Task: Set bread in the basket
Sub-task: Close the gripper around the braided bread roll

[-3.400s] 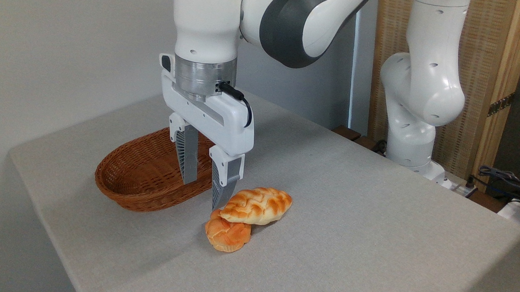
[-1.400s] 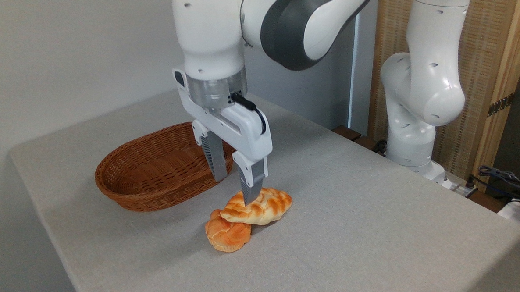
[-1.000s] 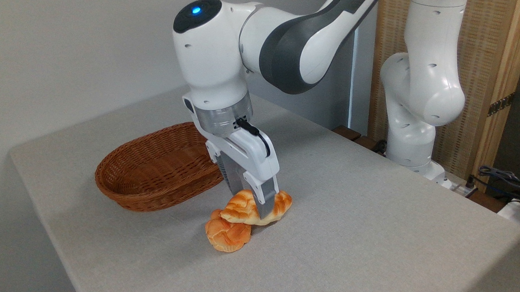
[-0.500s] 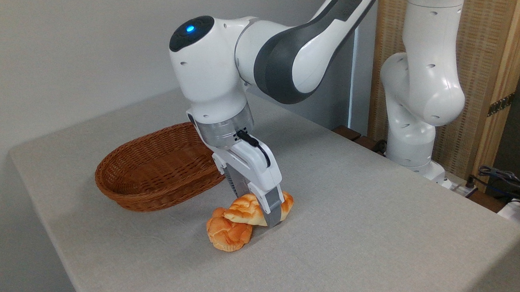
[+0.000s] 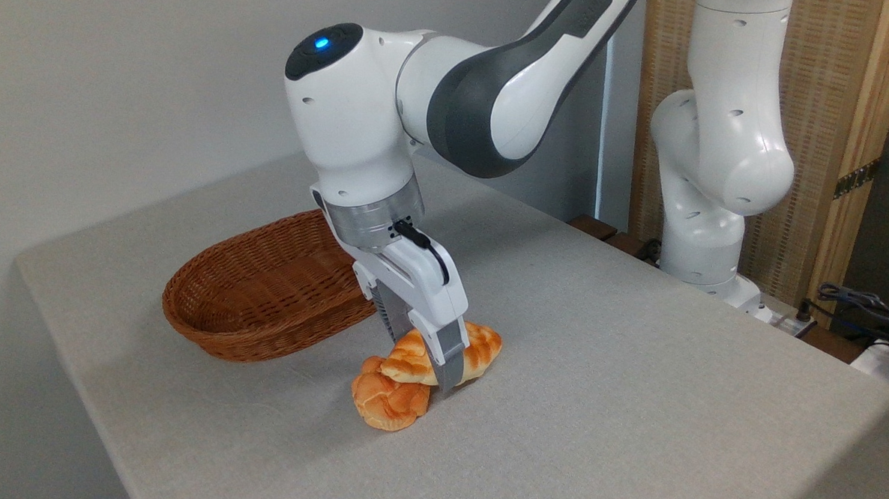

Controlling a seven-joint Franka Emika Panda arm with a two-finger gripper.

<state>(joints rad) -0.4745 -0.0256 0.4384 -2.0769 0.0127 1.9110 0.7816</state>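
Your gripper (image 5: 431,358) straddles the bread (image 5: 478,347), one finger in front, one behind, not clamped on it. The loaf's left end rests on the bun (image 5: 389,401), beside the basket (image 5: 262,301).

Plain pale wall (image 5: 122,78), grey table (image 5: 634,378), perhaps wooden screen (image 5: 856,110).

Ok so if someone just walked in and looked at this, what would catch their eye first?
Probably the big white arm bent low at the table's middle, its gripper straddling the braided bread. That loaf leans on a smaller orange bun just in front. To the left sits the reddish-brown wicker basket, with nothing visible inside.
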